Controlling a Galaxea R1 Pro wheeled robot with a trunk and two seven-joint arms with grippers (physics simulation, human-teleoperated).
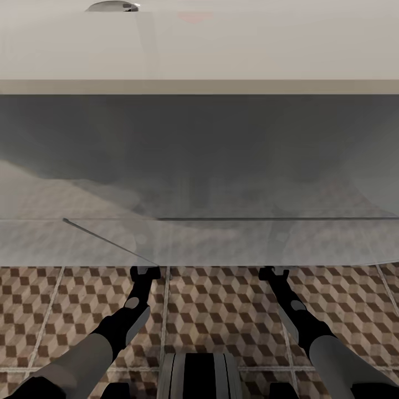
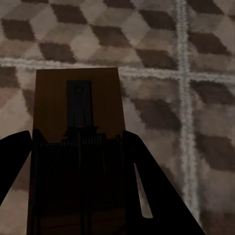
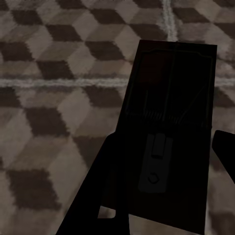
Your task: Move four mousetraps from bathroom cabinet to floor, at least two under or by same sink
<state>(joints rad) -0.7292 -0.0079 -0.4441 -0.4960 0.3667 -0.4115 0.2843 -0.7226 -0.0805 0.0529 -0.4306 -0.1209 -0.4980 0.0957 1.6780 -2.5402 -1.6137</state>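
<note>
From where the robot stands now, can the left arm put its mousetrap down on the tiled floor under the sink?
Probably yes. The left gripper holds a mousetrap over bare tiled floor, with nothing between them. In the head view, both arms reach under the white sink, where the tiles carry on.

We are looking down at the bathroom floor [image 1: 221, 310], its square tiles printed with brown, beige and white cubes and parted by pale grout lines, running away under the white sink [image 1: 199, 50]. In the left wrist view a brown mousetrap [image 2: 78, 112] is showing against the tiles, and in the right wrist view a darker, shadowed mousetrap [image 3: 171, 127] is showing likewise; we cannot tell whether either is resting on the floor.
</note>
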